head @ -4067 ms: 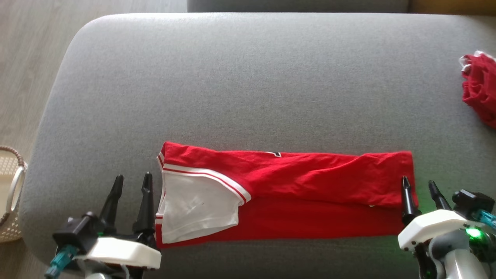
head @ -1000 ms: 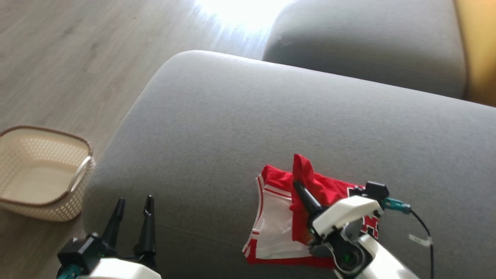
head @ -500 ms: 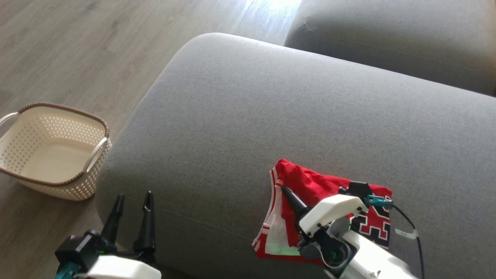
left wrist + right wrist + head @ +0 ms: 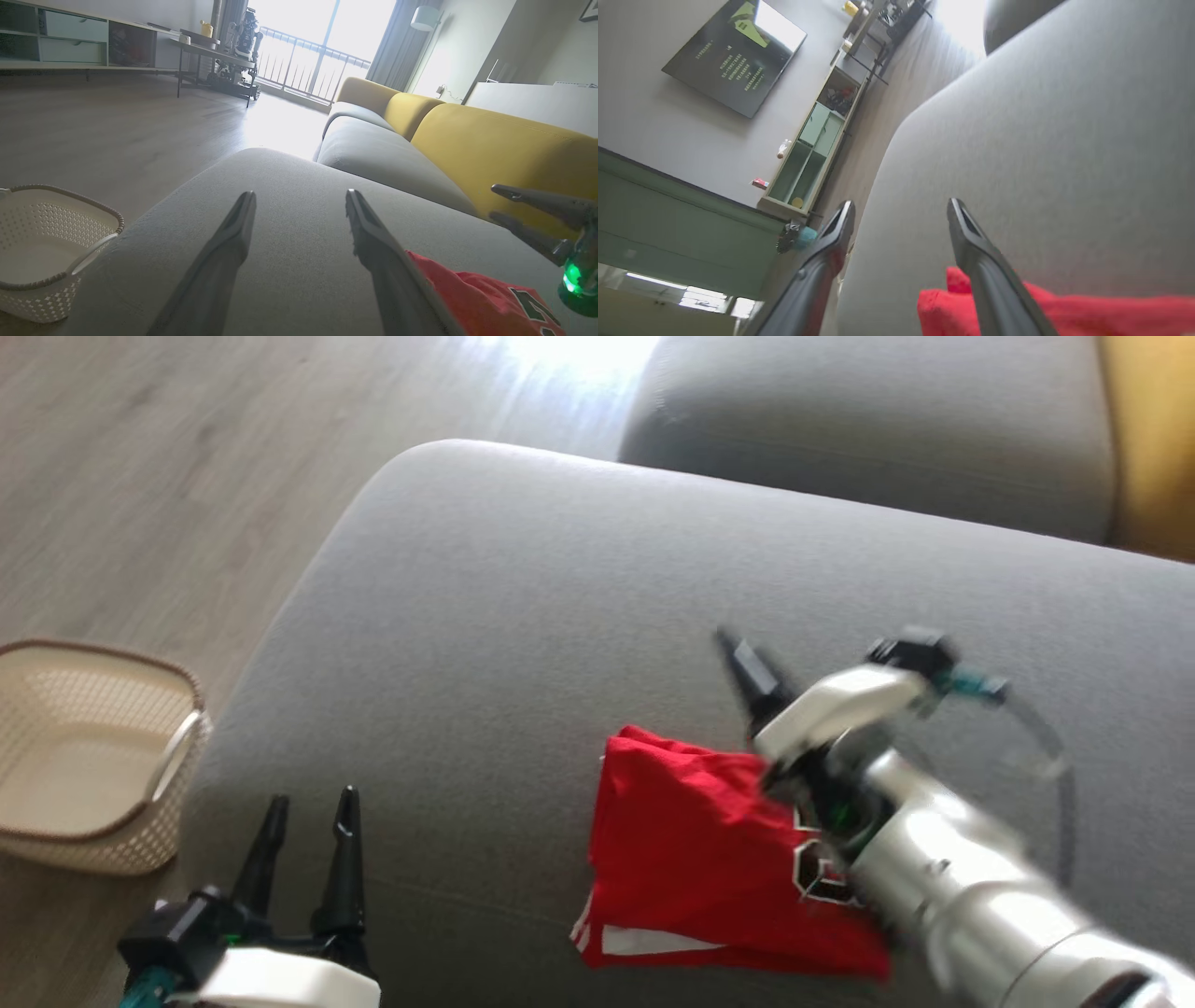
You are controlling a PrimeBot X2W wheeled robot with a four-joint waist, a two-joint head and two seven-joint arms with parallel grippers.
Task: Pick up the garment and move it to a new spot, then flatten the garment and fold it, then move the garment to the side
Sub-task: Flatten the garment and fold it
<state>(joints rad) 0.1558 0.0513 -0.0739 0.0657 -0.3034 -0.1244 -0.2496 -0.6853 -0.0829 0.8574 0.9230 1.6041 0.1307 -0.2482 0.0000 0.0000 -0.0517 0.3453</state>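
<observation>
The red garment (image 4: 700,859) lies folded in a compact stack on the grey sofa cushion (image 4: 560,597), a white stripe showing at its near edge and a black-and-white print at its right. My right gripper (image 4: 738,658) hovers just beyond its far edge, blurred. Its own wrist view shows the right gripper (image 4: 899,207) open and empty, the garment (image 4: 1092,312) beneath its fingers. My left gripper (image 4: 308,807) stands open at the cushion's near left corner, well apart from the cloth. From the left wrist I see the left gripper (image 4: 299,200) open, the garment (image 4: 472,298) at lower right.
A cream perforated basket (image 4: 84,756) stands on the wooden floor (image 4: 140,476) left of the cushion. A second grey cushion (image 4: 868,429) lies beyond, with yellow backrests (image 4: 490,140) along the right. The cushion's left edge (image 4: 280,644) drops to the floor.
My right gripper has lifted away beyond the garment. The cloth now lies folded over itself. The head camera has shifted too.
</observation>
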